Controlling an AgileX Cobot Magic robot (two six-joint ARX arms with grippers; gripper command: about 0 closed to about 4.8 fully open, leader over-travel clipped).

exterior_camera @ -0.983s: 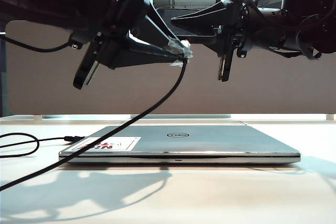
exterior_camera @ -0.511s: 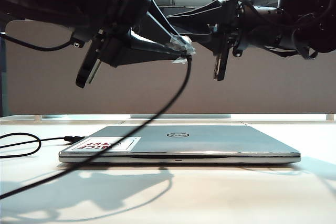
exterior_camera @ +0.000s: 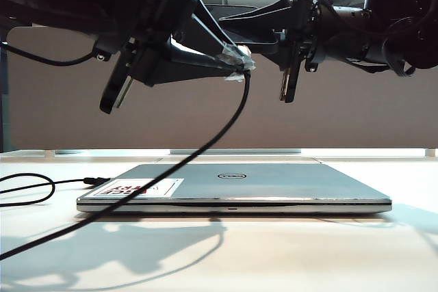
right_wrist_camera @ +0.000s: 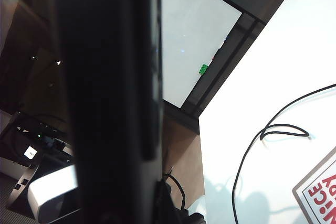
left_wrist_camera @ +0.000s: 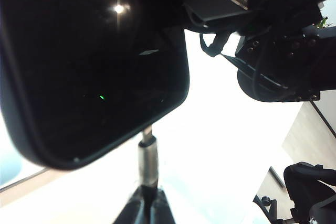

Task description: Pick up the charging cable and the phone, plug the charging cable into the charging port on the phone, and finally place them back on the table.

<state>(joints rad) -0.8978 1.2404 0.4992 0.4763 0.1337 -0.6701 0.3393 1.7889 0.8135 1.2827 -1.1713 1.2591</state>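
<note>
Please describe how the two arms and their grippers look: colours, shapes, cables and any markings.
Both arms are black, bulky and angular. The left gripper has long tapering black fingers with crinkled clear tape at the tips. The right gripper is black too, with visible screws and thin black wires looping along its body. I see no markings.

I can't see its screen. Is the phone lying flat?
No, upright: the phone stands edge-on in the right gripper, high above the laptop; left gripper holds the charging cable.

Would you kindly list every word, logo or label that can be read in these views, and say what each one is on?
"DELL": round logo on the lid of the closed silver laptop.
"NICE": red letters, cut off by the picture's edge, on the white sticker in the right wrist view.
Sticker on the laptop lid in the exterior view: red print too blurred to read.
</note>
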